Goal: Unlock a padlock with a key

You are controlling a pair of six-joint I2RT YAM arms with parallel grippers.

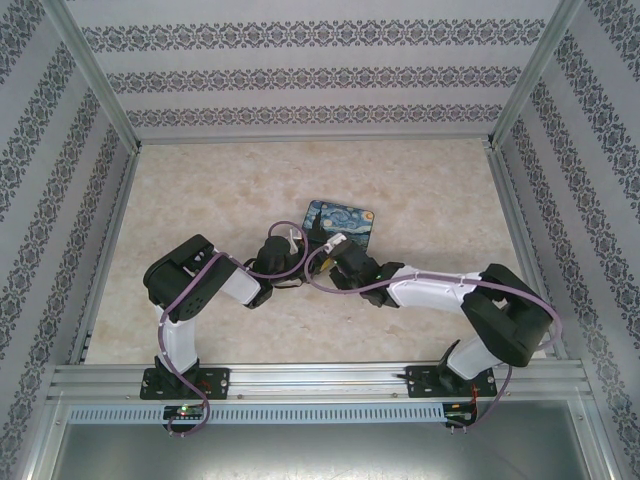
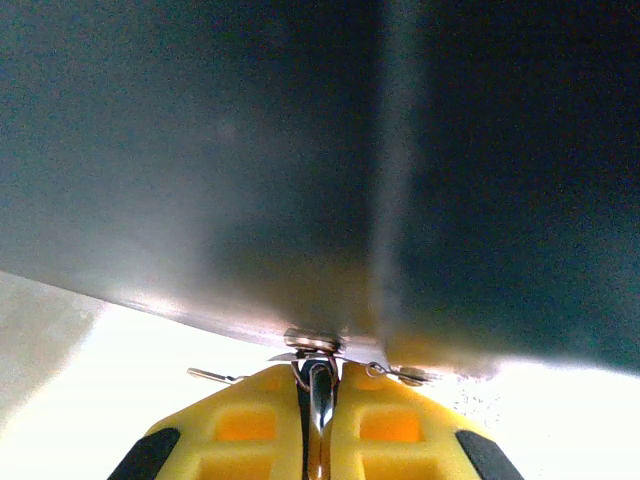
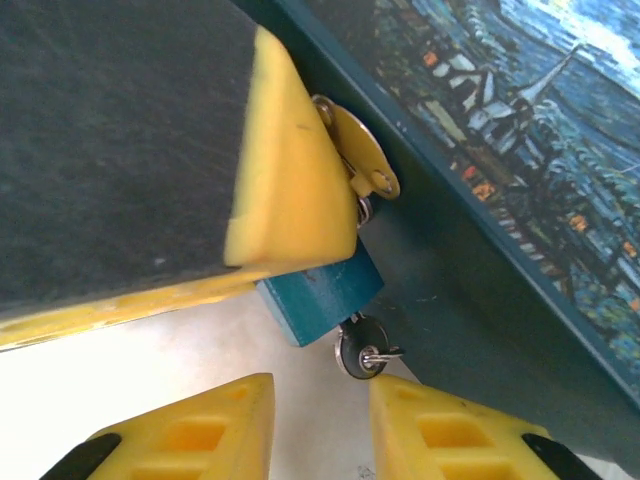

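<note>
Right gripper [image 3: 318, 400] is hovering unclenched, the key [image 3: 362, 352] lying dead ahead of its gap.
Left gripper [image 2: 318, 378] is clenching the padlock [image 3: 318, 297], apparently by its shackle, against the tin [image 3: 500, 150]; the key's head is poking from the padlock's lower end toward that gap.

Dark key [image 3: 362, 352] just under blue padlock [image 3: 320, 295], beside painted tin [image 3: 520, 130]
</note>
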